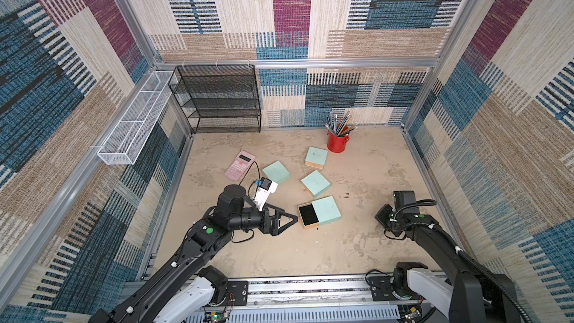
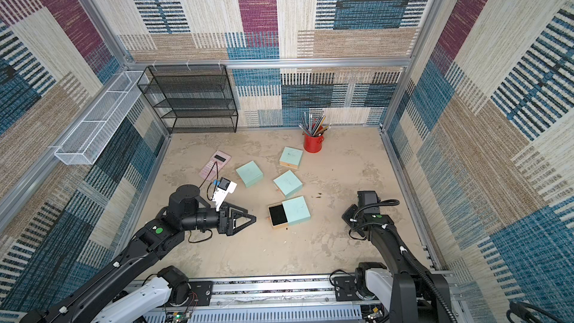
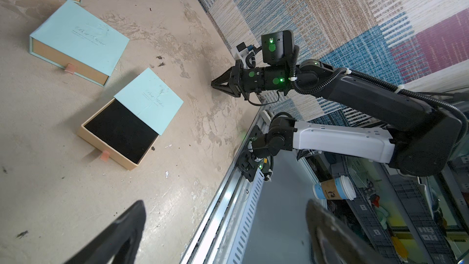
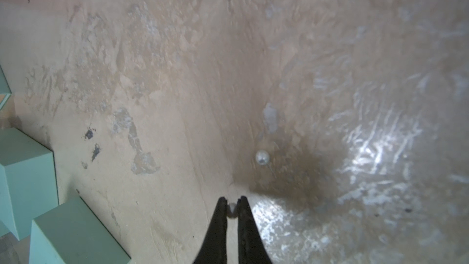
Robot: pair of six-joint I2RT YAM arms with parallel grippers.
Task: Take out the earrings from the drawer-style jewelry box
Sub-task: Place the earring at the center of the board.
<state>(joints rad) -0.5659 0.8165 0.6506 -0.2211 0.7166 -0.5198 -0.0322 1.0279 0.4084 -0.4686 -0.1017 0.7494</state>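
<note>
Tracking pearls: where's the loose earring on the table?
Right wrist view: loose earring lies on the table, ahead of the right gripper, which pinches a second earring.

Your tabletop (image 1: 357, 243) is a mottled beige surface, scuffed and stained. At its back stand a black mesh shelf (image 1: 217, 100) in the corner on the left arm's side and a red cup (image 1: 337, 142) of pencils (image 1: 340, 124). A pink calculator (image 1: 240, 165) lies flat near the shelf. Four mint-green boxes are scattered mid-table: the far box (image 1: 316, 156), the left box (image 1: 276, 172), the middle box (image 1: 315, 183), all closed, and the open box (image 1: 326, 210) with its black-lined drawer (image 1: 308, 215) pulled out. Dark crumbs (image 1: 345, 195) sit nearby. In the right wrist view, one pearl earring (image 4: 262, 157) rests on bare surface, well apart from the boxes.
</note>
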